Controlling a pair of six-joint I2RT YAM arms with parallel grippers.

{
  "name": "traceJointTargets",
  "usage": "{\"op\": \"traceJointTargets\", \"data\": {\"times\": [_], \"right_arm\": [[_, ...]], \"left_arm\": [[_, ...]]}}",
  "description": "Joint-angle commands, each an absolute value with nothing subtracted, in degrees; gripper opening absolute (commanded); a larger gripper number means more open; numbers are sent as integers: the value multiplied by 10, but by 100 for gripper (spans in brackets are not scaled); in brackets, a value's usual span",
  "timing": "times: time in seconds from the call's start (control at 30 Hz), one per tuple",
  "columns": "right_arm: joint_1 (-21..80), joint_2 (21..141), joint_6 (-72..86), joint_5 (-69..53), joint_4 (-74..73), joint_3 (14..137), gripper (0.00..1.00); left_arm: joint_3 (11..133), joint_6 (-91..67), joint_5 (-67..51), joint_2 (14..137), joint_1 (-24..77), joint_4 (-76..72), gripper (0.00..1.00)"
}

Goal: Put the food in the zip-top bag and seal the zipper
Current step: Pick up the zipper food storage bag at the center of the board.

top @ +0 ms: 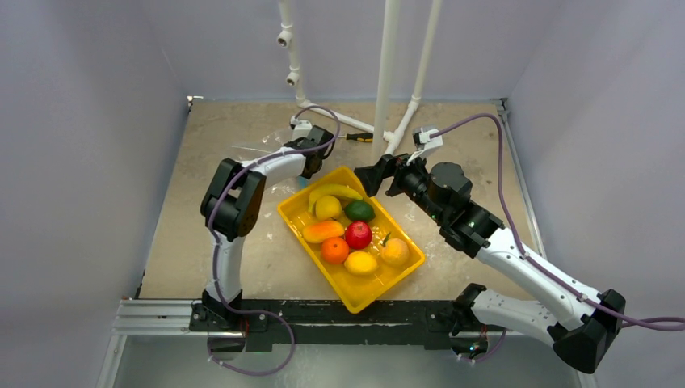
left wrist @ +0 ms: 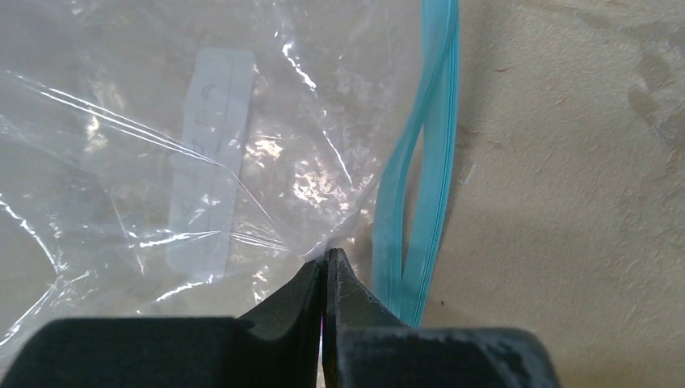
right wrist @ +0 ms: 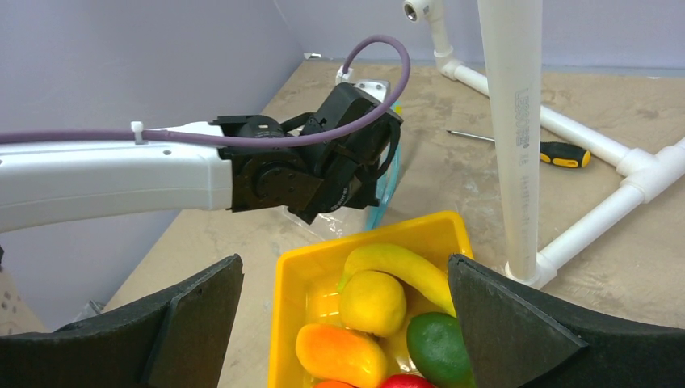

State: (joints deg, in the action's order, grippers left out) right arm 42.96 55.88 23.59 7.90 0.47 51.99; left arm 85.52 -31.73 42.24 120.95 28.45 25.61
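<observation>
Fruit fills the yellow tray (top: 352, 301), which sits askew at the middle of the worktop (top: 178, 226). A banana (top: 335, 191) and a lemon (top: 327, 208) lie at its far end. Toward the near end come a dark green avocado (top: 359, 210), an orange mango (top: 322, 232), a red apple (top: 358, 234), an orange (top: 334, 250), a second lemon (top: 360, 263) and a peach-coloured fruit (top: 394, 252). All the food lies in the tray.

The zip-top bag (left wrist: 161, 121) lies flat toward the worktop's far-left corner, just beyond the tray's far corner. The left gripper (left wrist: 327, 260) is down on it, jaws pressed together and pinching a pucker of the clear film just beside the teal zipper (left wrist: 432, 145). The zipper's two strips stand apart in a narrow loop, so the mouth is unsealed there. A white write-on panel (left wrist: 212, 162) shows on the plastic, but its faint marks cannot be read.

The right gripper (top: 367, 178) hangs over the tray's far corner, jaws spread wide and holding nothing. A white pipe frame (right wrist: 513, 145) stands by the far edge, and the small print down its upright is too fine to read. A black-and-yellow screwdriver (right wrist: 557, 153) lies beside it.
</observation>
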Motion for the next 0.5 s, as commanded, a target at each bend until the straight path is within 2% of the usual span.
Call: {"op": "traceJointTargets", "data": {"times": [0.0, 0.47], "right_arm": [[429, 555, 242, 73, 16, 525, 99], [429, 556, 247, 64, 21, 529, 99]], "left_arm": [[831, -293, 439, 1134, 280, 212, 0], [762, -270, 418, 1010, 280, 189, 0]]}}
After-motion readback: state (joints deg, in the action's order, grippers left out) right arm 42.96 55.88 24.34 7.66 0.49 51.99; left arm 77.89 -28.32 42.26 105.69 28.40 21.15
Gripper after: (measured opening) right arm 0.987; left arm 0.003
